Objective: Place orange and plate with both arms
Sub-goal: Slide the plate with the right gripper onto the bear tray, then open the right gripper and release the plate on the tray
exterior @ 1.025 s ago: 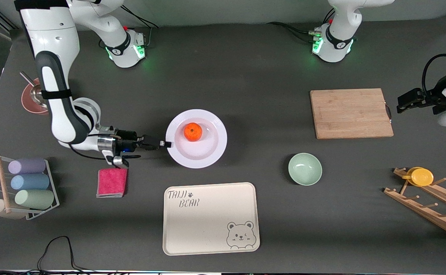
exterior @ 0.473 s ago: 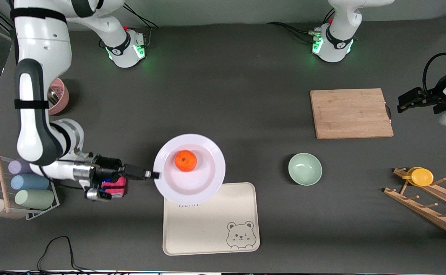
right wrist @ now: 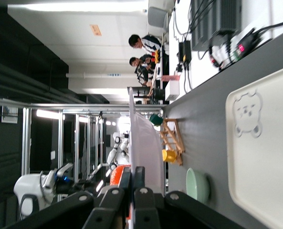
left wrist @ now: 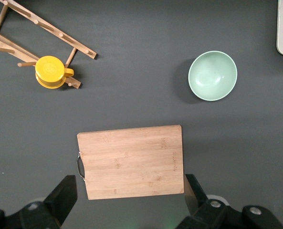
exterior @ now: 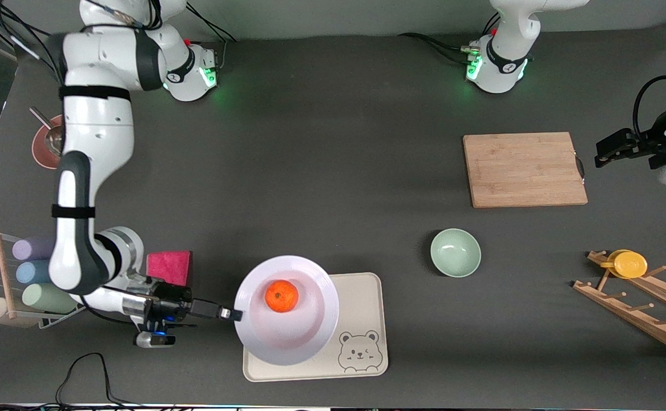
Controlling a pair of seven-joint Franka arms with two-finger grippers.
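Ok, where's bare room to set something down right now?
Widest bare stretch: mid-table, between the arm bases, cutting board and green bowl. Bare too between bowl and wooden rack. Crowded at the right arm's end: right gripper holds the plate with orange over the tray, beside sponge and cup rack.

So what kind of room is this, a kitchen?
Probably a robot lab set up like a kitchen: two robot arms bolted to a gray table, with a plate and cutting board.
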